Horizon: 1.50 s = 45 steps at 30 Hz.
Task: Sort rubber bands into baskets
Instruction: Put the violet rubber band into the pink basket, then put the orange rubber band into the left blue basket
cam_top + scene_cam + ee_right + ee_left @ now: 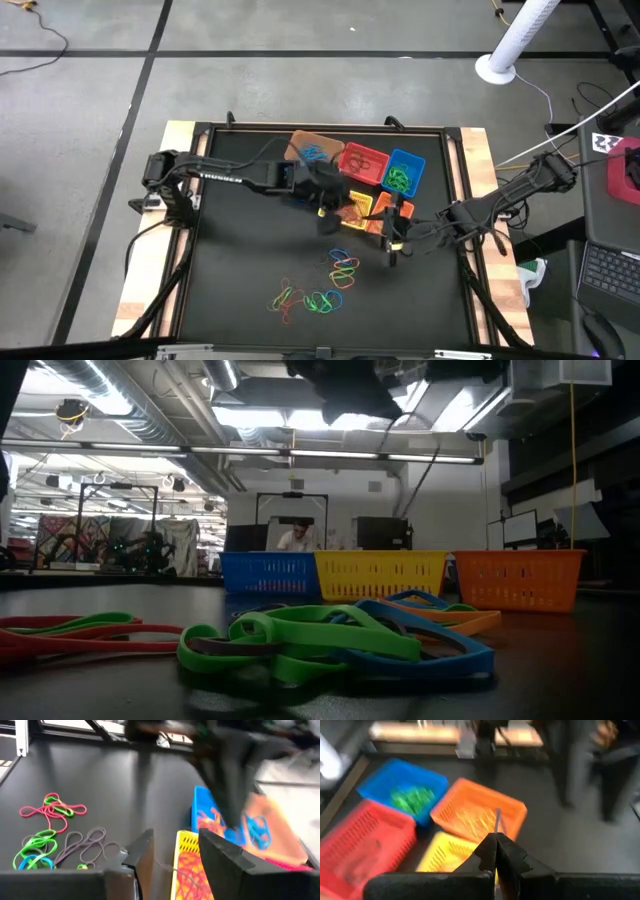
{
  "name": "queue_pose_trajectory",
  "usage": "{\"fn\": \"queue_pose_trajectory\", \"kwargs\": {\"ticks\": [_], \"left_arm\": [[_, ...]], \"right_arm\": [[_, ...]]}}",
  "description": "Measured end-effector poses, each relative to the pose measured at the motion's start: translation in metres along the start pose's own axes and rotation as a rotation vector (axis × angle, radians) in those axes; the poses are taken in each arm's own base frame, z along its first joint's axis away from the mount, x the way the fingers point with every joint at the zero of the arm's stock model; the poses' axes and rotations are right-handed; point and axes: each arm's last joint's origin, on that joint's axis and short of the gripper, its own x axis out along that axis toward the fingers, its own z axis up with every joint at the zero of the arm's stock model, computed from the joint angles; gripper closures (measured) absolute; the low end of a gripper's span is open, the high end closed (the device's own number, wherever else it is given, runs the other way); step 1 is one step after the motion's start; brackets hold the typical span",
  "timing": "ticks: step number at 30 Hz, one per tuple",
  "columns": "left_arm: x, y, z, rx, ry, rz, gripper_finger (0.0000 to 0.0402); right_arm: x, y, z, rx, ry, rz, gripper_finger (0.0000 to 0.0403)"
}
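The black table (240, 280) carries a cluster of baskets (365, 180) toward its far side and a loose pile of rubber bands (320, 290) nearer the front edge, well apart from the cluster. Both arms hang over the baskets.

The left gripper (495, 851) has its fingers pressed together above the yellow basket (445, 854) and the orange basket (479, 815). A thin strand seems to stick out from its tip, though what it is cannot be made out.

The right gripper (172, 851) stands with its fingers apart and nothing between them, over the edge of the yellow basket.

To sort well, each arm should probably pick one band at a time from the pile, match its colour to a basket, and let go only when directly above that basket.
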Motion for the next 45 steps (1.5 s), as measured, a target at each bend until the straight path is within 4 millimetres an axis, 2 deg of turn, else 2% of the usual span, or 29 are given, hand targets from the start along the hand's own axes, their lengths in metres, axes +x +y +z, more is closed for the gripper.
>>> {"fn": "queue_pose_trajectory", "kwargs": {"ticks": [5, 9, 14, 17, 23, 28, 34, 39, 42, 45], "left_arm": [[-0.001, 0.031, 0.013, 0.042, -0.132, 0.068, 0.0401], [-0.004, 0.061, 0.02, 0.045, -0.202, 0.136, 0.0401], [-0.006, 0.096, 0.02, 0.03, -0.241, 0.219, 0.0401], [0.002, 0.114, 0.015, 0.012, -0.245, 0.254, 0.04], [0.034, 0.14, -0.005, 0.012, -0.212, 0.293, 0.04], [0.057, 0.154, -0.024, 0.024, -0.151, 0.308, 0.04], [0.077, 0.156, -0.042, 0.051, -0.084, 0.303, 0.0391], [0.085, 0.157, -0.049, 0.016, -0.06, 0.297, 0.0322], [0.084, 0.157, -0.048, 0.016, -0.064, 0.297, 0.0274], [0.081, 0.152, -0.045, 0.005, -0.075, 0.29, 0.0242]], "right_arm": [[-0.005, -0.001, 0.014, -0.047, -0.036, 0.002, 0.0247], [-0.005, -0.001, 0.015, -0.067, -0.036, 0.034, 0.0247], [-0.006, 0.003, 0.014, -0.072, -0.019, 0.153, 0.0247], [-0.006, 0.005, 0.014, -0.074, -0.012, 0.215, 0.0247], [-0.006, 0.005, 0.012, -0.076, 0.011, 0.23, 0.0247], [-0.007, 0.006, 0.007, -0.081, 0.064, 0.283, 0.0247], [-0.008, 0.008, 0.002, -0.028, 0.131, 0.386, 0.0247], [-0.008, 0.008, 0.001, 0.007, 0.159, 0.407, 0.0247], [-0.005, 0.011, -0.001, 0.0, 0.173, 0.415, 0.0247], [0.003, 0.017, -0.007, -0.041, 0.208, 0.433, 0.0247]]}}
